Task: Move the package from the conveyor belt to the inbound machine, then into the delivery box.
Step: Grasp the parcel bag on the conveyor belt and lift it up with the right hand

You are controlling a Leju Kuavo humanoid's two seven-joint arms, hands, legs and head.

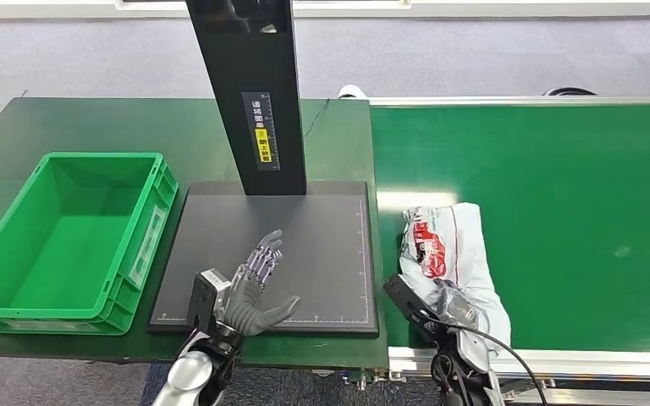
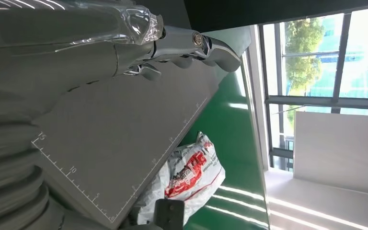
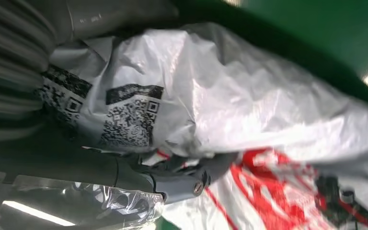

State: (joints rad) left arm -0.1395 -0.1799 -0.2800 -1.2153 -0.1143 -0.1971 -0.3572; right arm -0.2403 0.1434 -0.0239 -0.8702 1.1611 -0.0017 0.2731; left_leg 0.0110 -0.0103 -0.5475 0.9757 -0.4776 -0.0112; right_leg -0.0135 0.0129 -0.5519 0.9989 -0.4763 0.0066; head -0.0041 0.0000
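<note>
- Left hand hovers over the dark scanner plate, fingers spread, holding nothing.
- Right hand grips the package's near end.
- Green crate sits left of the plate; a black post rises behind it.
- Package: crumpled white bag with red print, lying on the green conveyor belt.

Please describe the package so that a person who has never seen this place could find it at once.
Look at the wide green conveyor belt on the right side. At its near left corner, beside the black scanner plate, lies the package with the right hand on its near end. It is a crumpled white plastic bag with red print, the only soft, wrinkled thing here.
</note>
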